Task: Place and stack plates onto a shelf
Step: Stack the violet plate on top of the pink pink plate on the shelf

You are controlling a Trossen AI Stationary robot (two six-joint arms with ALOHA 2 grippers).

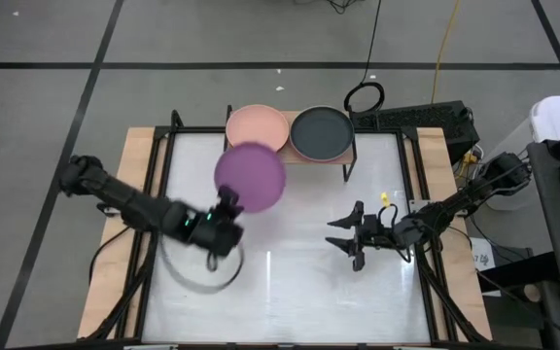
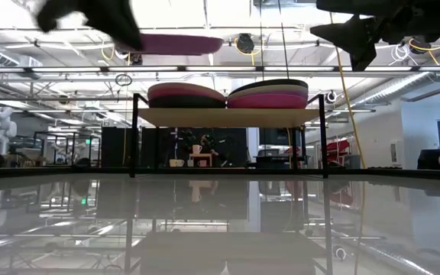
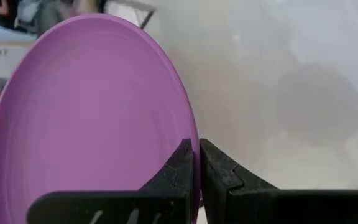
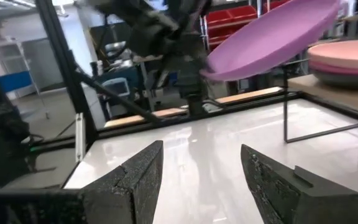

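Observation:
My left gripper point(image 1: 227, 206) is shut on a purple plate point(image 1: 251, 177) that it holds in the air over the table's left middle, just in front of the shelf point(image 2: 228, 116). On the shelf rest two stacks of plates. The left stack is topped by a peach plate point(image 1: 258, 127), the right one by a black plate point(image 1: 320, 132). The purple plate point(image 2: 170, 43) hangs higher than both stacks. My right gripper point(image 1: 343, 236) stands open over the table's right middle, with nothing between its fingers point(image 4: 135, 180). My left gripper pinches the purple plate's rim point(image 3: 196, 163) between its two fingers, at the plate's near edge, one finger on each face. The fingers come slanting from the table's near left side. The plate is lifted clear of the table and tilts a little, its far edge higher.
The white tabletop point(image 1: 290, 282) has free room in front of the shelf, between the two arms. Wooden strips point(image 1: 139, 156) and black rails border the table's left and right sides. A cable loop point(image 1: 365, 97) lies on the floor beyond the shelf.

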